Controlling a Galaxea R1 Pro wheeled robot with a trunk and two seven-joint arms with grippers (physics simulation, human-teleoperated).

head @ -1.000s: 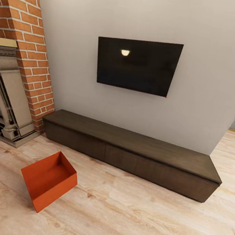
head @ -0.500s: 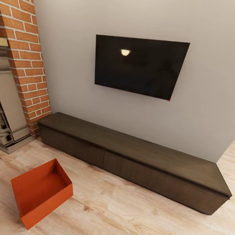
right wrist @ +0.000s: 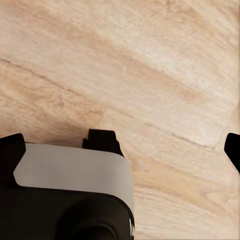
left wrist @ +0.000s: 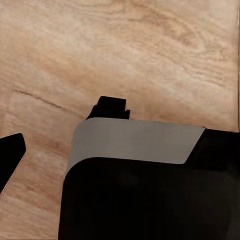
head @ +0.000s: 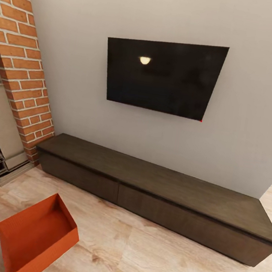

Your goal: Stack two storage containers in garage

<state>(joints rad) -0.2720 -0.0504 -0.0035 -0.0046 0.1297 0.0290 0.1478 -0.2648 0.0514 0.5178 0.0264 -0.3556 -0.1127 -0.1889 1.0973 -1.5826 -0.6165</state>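
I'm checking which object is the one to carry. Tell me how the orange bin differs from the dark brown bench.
The orange bin is bright orange-red; the bench is dark brown wood. The bin is small and open-topped with low walls; the bench is long, closed and flat-topped. The bin sits out on the wood floor, angled; the bench runs along the wall under the television. Both rest on the floor and are box-shaped.

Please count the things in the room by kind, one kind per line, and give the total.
Orange-red storage container: 1
Dark brown bench: 1
Black wall screen: 1
Red brick fireplace: 1
Total: 4
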